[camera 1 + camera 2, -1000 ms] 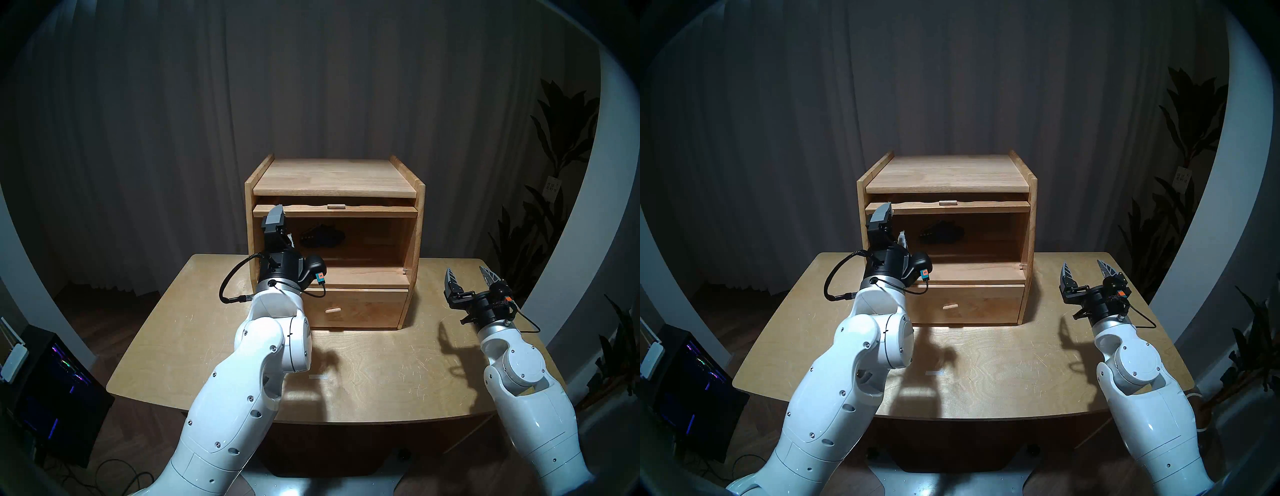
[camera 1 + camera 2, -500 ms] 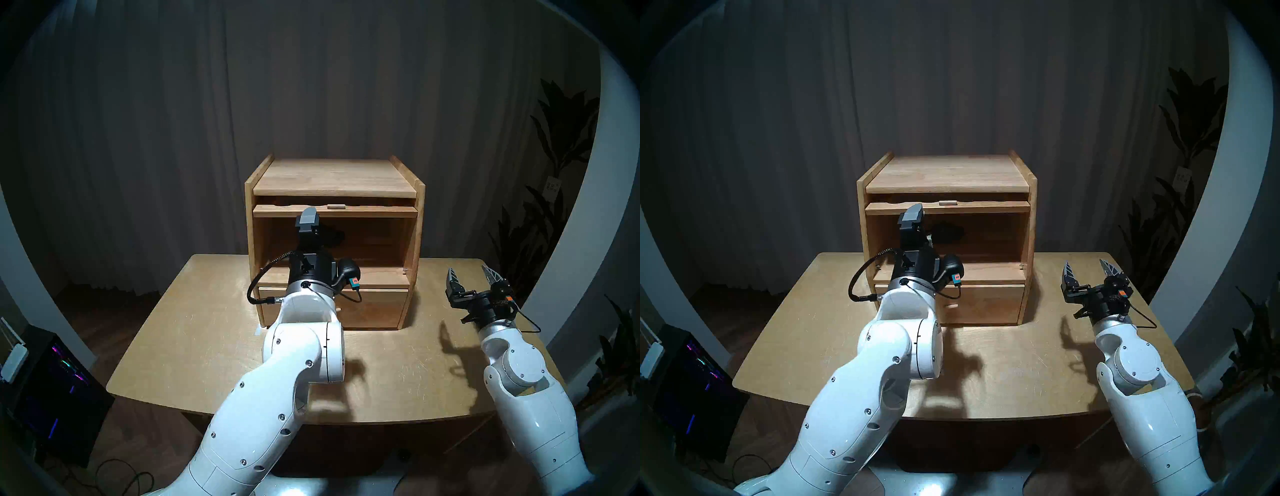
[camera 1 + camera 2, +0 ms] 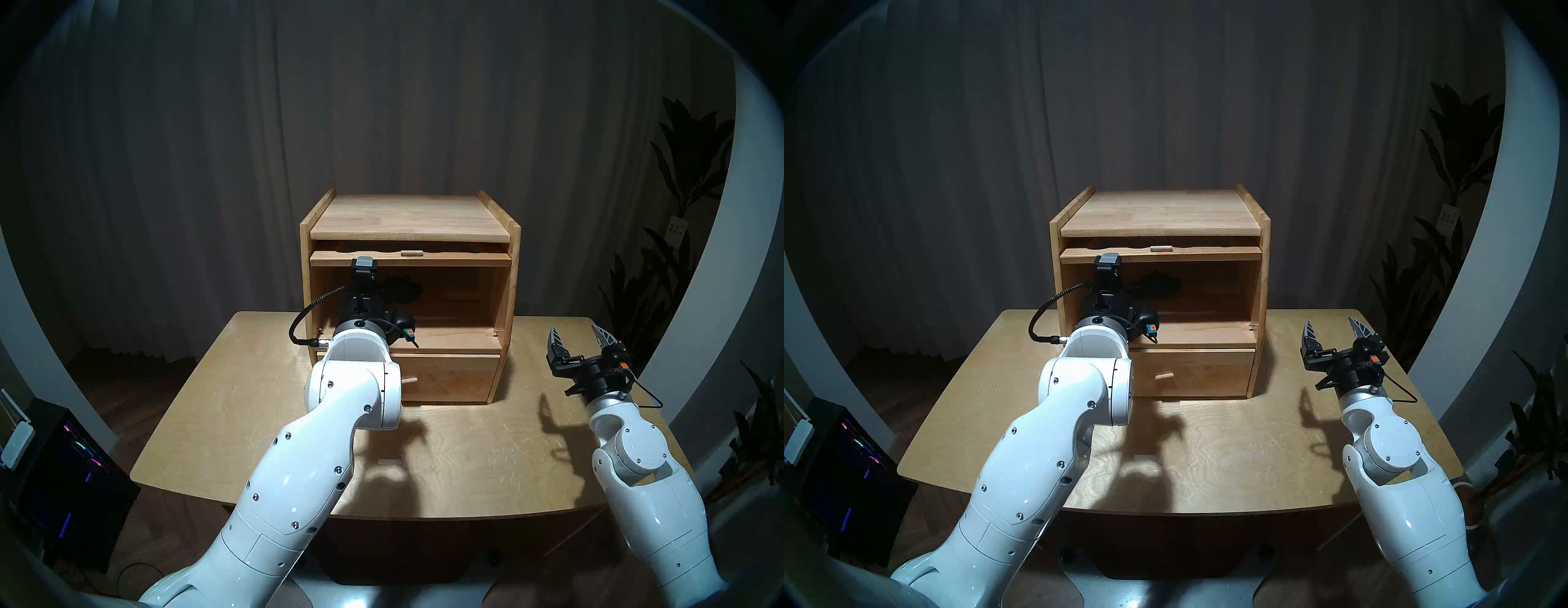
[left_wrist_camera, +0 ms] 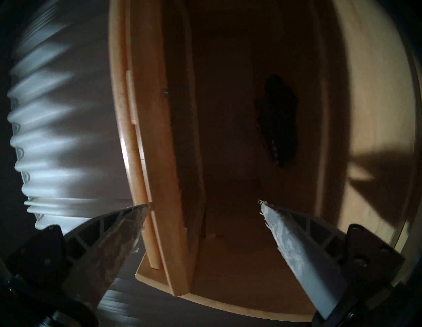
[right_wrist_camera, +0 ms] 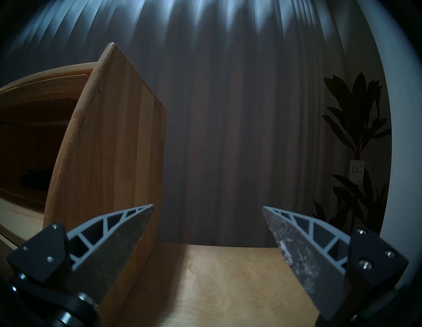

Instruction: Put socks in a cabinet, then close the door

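So the first half looks done to me: the socks (image 4: 279,121) are lying loose on the floor of the cabinet's (image 3: 409,220) upper compartment, toward the back, nothing touching them. The left gripper (image 4: 204,207) is at the mouth of that compartment with its fingers spread wide and nothing between them, so it isn't carrying anything. What's left is the door (image 3: 409,258), which is slid up flat under the top board, only its front edge and the little wooden tab handle (image 3: 411,253) showing, so the opening is fully uncovered. The drawer (image 3: 449,375) below is shut. The right gripper (image 3: 579,337) hangs off to the cabinet's right over the table (image 3: 488,458), fingers also apart and empty. My guess is pulling that flap out and down is the whole remaining job.
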Motion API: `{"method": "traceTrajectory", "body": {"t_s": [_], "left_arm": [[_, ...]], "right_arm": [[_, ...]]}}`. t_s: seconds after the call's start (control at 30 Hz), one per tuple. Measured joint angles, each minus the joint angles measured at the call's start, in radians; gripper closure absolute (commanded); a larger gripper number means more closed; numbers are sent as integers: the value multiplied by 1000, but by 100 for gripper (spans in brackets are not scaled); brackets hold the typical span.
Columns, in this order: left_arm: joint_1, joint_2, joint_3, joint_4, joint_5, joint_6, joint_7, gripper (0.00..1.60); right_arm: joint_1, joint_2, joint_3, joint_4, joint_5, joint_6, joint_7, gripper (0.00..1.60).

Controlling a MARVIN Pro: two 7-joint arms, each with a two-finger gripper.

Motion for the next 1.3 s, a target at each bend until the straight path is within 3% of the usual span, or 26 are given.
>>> {"method": "traceTrajectory", "body": {"t_s": [0.33, 0.5, 0.9, 0.93, 0.97, 1.0, 1.03, 1.07, 1.3], "left_arm": [[-91, -33, -27, 2, 35, -64, -231, 0], [-129, -61, -39, 18, 22, -71, -274, 0], [-158, -87, -54, 86, -31, -40, -148, 0], [-153, -83, -53, 91, -40, -37, -126, 25], [-149, -79, -52, 94, -48, -35, -108, 28], [-147, -77, -51, 96, -51, -34, -99, 26], [-144, -73, -51, 99, -58, -33, -79, 6], [-143, -70, -50, 101, -62, -32, -66, 1], [-122, -52, -53, 127, -111, -36, 37, 0]], "right_arm": [[-1, -2, 0, -2, 0, -2, -3, 0], [-1, -2, 0, -2, 0, -3, -1, 0], [-2, -3, 0, -3, 1, -4, 3, 0], [-2, -3, 0, -3, 1, -4, 4, 0], [-2, -3, 0, -3, 1, -5, 4, 0], [-2, -3, 0, -3, 1, -5, 4, 0], [-2, -4, 0, -3, 1, -5, 5, 0], [-2, -4, 0, -3, 1, -5, 5, 0], [-3, -4, 1, -3, 1, -6, 7, 0]]}}
